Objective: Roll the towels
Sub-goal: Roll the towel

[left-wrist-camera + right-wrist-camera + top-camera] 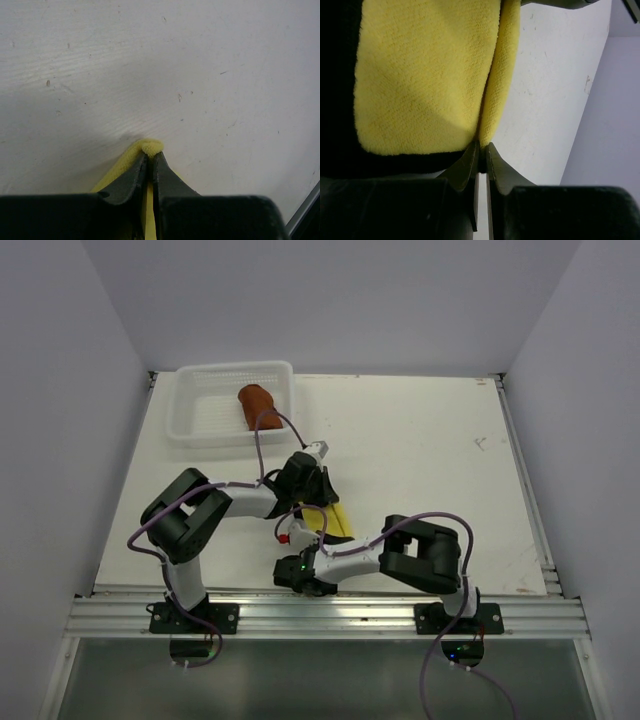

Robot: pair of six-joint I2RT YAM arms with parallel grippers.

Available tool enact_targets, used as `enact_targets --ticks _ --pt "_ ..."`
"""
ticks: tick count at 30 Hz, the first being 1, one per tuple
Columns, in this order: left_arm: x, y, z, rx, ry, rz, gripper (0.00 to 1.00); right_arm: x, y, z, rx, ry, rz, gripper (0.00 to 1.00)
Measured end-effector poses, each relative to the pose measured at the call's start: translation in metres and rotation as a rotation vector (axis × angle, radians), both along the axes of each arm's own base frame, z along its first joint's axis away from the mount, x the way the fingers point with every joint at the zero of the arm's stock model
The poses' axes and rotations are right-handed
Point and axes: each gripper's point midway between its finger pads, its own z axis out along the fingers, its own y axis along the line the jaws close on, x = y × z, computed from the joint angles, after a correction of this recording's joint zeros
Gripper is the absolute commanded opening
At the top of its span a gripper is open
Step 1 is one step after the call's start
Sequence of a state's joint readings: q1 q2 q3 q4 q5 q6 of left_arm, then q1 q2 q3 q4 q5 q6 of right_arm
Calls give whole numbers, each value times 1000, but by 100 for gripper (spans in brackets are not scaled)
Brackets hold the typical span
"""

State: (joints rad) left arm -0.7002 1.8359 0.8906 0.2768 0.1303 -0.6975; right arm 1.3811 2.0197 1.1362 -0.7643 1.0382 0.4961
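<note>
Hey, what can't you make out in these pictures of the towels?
Top view: the arms cover most of the yellow towel; its fold is unreadable.
Left wrist view: the left gripper hides all but a pinched corner.
Top view: the rust-brown towel is too small to judge its roll.

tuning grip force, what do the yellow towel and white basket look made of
Yellow towel: soft cloth, probably microfibre or terry; matte, nubby pile shows close up. Basket: apparently moulded white plastic; walls are a regular mesh of holes.
</note>
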Motion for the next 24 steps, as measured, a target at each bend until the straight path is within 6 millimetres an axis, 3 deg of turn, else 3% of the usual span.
enact_targets --ticks 5,10,24 --pt "-2 3 -4 -12 -13 3 0 -1 -1 0 -28 7 15 2" --pt "-5 2 -5 -40 -18 8 0 -4 -8 2 -14 12 18 12" --pt "2 9 -4 -92 -75 58 0 -34 3 42 487 165 -7 37"
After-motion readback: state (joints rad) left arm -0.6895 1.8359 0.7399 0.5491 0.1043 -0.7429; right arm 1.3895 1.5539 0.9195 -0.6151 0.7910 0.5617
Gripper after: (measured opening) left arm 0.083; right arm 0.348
